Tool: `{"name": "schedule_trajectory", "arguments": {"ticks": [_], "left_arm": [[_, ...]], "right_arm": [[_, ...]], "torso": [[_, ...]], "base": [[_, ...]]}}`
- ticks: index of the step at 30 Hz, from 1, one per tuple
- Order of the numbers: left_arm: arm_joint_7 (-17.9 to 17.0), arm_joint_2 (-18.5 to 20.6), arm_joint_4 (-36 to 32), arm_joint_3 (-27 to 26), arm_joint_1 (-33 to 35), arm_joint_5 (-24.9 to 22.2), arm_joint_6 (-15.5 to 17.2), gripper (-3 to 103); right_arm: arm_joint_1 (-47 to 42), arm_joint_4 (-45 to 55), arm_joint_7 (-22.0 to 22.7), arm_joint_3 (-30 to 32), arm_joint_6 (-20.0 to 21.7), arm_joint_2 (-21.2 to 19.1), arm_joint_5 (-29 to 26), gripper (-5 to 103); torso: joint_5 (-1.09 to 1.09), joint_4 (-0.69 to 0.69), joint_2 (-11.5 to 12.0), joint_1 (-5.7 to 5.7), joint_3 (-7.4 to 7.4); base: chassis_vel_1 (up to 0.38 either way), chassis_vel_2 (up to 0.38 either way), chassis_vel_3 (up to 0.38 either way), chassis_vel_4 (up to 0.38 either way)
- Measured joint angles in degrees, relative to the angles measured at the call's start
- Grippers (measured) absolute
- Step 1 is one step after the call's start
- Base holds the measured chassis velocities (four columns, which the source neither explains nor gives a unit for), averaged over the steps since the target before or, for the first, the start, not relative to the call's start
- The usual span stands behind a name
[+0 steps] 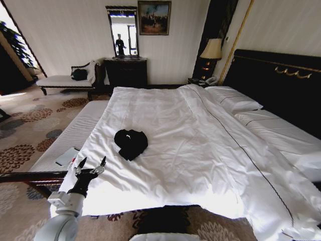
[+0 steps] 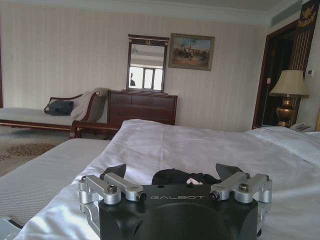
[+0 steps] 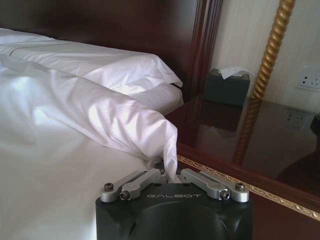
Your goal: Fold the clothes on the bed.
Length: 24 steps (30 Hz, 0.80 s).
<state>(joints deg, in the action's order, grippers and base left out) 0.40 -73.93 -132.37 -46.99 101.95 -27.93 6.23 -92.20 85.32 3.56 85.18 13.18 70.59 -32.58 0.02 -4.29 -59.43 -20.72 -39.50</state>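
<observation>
One black bundle, the clothes, lies left of centre on the bed in the head view; left gripper spread wide, lower left. Left wrist view: fingers apart before the clothes. Right wrist view: right gripper pinches the duvet corner beside the nightstand.

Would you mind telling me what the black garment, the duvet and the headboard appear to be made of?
The garment looks like soft matte black fabric: it lies bunched in a limp heap. The duvet looks like smooth white woven cotton with a slight sheen, creased in soft folds. The headboard looks like dark polished wood, though it may be veneer.
</observation>
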Motion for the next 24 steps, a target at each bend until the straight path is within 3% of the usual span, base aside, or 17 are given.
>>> {"name": "schedule_trajectory", "arguments": {"ticks": [9,16,19,20,22,24], "left_arm": [[0.0,0.0,-0.1,0.4,-0.2,0.1,0.1,100],[0.0,-0.4,-0.4,0.2,0.2,0.2,0.1,100],[0.0,-0.4,-0.5,0.0,0.3,0.2,0.1,100],[0.0,-0.4,-0.5,-0.1,0.4,0.1,0.1,100],[0.0,-0.3,-0.6,-0.1,0.4,0.1,0.1,100],[0.0,-0.3,-0.6,-0.1,0.4,0.1,0.1,100]], "right_arm": [[1.0,-4.5,0.4,1.1,-1.2,-4.4,-0.2,0],[0.4,-2.8,0.4,0.0,-1.3,-0.9,0.1,-3],[0.2,-2.6,0.6,-0.1,-1.3,-0.3,0.1,1],[0.1,-2.5,1.1,-0.2,-1.4,0.0,0.1,12],[0.0,-2.1,1.3,-0.1,-1.4,0.0,0.0,17],[-0.1,-1.6,1.4,0.3,-1.5,0.0,-0.2,22]], "torso": [[-0.02,-0.03,0.0,0.00,0.00],[-0.02,-0.06,0.0,0.00,0.00],[-0.03,-0.10,0.0,0.00,0.00],[-0.03,-0.16,0.0,0.00,0.00],[-0.03,-0.16,0.0,0.01,0.00],[-0.03,-0.07,0.0,0.01,0.00]], "base": [[0.000,0.000,0.000,0.000],[0.000,0.000,0.000,0.000],[0.000,0.000,0.000,0.000],[0.000,0.000,0.000,0.000],[0.000,0.000,0.000,0.000],[0.000,0.000,0.000,0.000]]}}
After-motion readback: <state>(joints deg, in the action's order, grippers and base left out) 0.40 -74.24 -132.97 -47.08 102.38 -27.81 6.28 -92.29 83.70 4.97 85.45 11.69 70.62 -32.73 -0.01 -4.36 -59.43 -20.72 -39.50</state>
